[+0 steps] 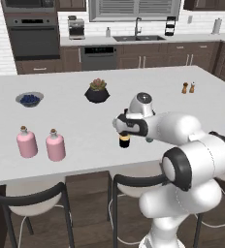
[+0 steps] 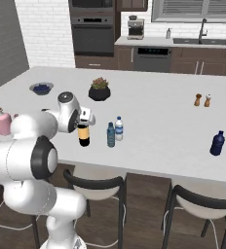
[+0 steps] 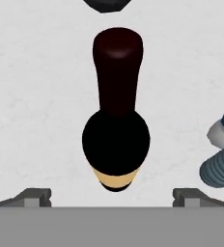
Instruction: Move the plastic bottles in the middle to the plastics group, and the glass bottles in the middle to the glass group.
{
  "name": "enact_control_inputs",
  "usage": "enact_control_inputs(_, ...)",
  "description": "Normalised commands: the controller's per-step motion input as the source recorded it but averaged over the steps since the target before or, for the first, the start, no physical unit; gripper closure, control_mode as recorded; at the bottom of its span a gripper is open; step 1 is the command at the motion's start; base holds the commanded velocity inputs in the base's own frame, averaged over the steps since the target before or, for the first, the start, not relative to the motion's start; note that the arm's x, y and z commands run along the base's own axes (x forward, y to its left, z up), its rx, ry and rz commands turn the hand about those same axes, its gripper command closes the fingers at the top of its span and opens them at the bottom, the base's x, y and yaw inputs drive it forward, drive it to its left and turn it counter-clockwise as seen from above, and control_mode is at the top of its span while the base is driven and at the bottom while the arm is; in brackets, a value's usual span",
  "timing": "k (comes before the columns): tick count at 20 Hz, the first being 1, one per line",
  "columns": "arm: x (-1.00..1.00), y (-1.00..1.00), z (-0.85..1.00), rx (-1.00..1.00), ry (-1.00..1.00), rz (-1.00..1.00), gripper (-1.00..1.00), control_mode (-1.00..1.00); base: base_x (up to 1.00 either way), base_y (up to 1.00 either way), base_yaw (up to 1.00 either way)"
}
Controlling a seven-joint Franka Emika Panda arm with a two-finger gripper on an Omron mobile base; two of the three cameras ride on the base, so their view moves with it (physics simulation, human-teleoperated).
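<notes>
I hold the gripper point(image 3: 112, 195), fingers wide open and empty, close beside the tall dark glass wine bottle point(image 3: 116, 113); its long axis stands upright.

Even, bright, flat light covers the white bench point(image 1: 75, 121), with no glare and no clear source. Shadows are faint: a soft dark patch under the plant pot point(image 1: 97, 94) (barely there). All three pictures are coarse and slightly soft. In the hand view the wine bottle point(image 3: 116, 116) looms foreshortened, its dark body showing almost no shading.
</notes>
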Motion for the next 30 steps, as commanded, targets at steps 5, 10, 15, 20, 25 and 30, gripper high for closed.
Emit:
enact_control_inputs(5, 0.24, 0.0, 0.0, 0.0, 0.05, 0.0, -1.0, -1.0, 0.0, 0.0, 0.0)
enact_control_inputs(10, 0.03, 0.0, -0.11, 0.0, 0.01, 0.0, -1.0, -1.0, 0.0, 0.0, 0.0)
enact_control_inputs(15, 0.14, 0.0, -0.15, 0.0, 0.0, 0.0, -1.0, -1.0, 0.0, 0.0, 0.0)
enact_control_inputs(20, 0.17, 0.0, -0.07, 0.0, 0.0, 0.0, -1.0, -1.0, 0.0, 0.0, 0.0)
enact_control_inputs(25, 0.04, 0.0, -0.11, 0.0, 0.0, 0.0, -1.0, -1.0, 0.0, 0.0, 0.0)
enact_control_inputs(30, 0.06, 0.0, -0.13, 0.0, 0.0, 0.0, -1.0, -1.0, 0.0, 0.0, 0.0)
